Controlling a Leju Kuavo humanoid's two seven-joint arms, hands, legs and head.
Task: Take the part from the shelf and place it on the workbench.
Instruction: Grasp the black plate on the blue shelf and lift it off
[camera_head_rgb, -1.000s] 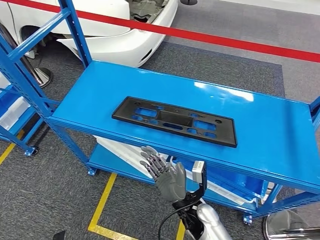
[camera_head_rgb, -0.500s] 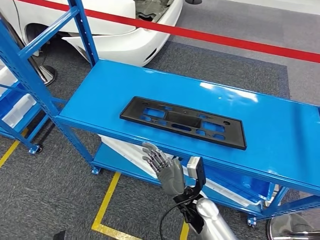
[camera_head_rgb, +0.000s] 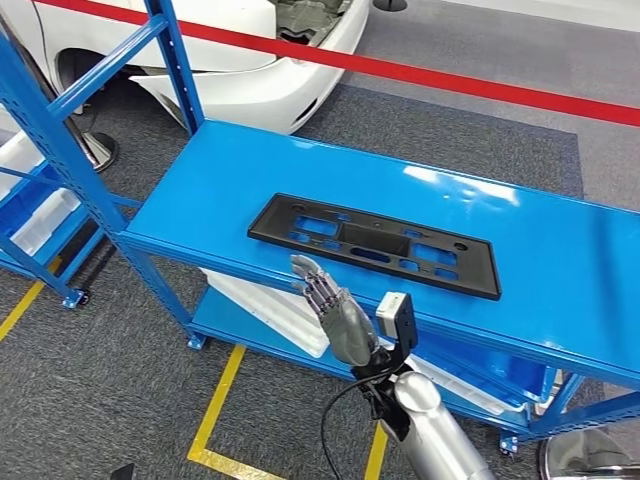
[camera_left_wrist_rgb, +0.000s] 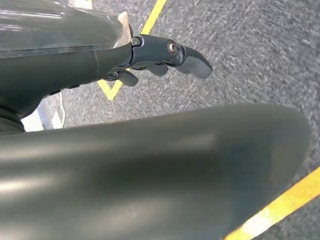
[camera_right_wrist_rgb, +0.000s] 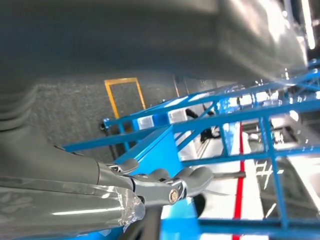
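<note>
You see a part of matt black plastic lying on the glossy painted blue metal shelf. At 6 o'clock: right hand matt grey, arm smooth silver metal. Floor: rough grey carpet.

The shelf was bright blue, the part on it matte black — the right hand grey. Yellow lines crossed speckled grey carpet; a barrier tape ran red.

Bright even overhead light; glare patch on shelf; wrist views blurred, overexposed.
</note>
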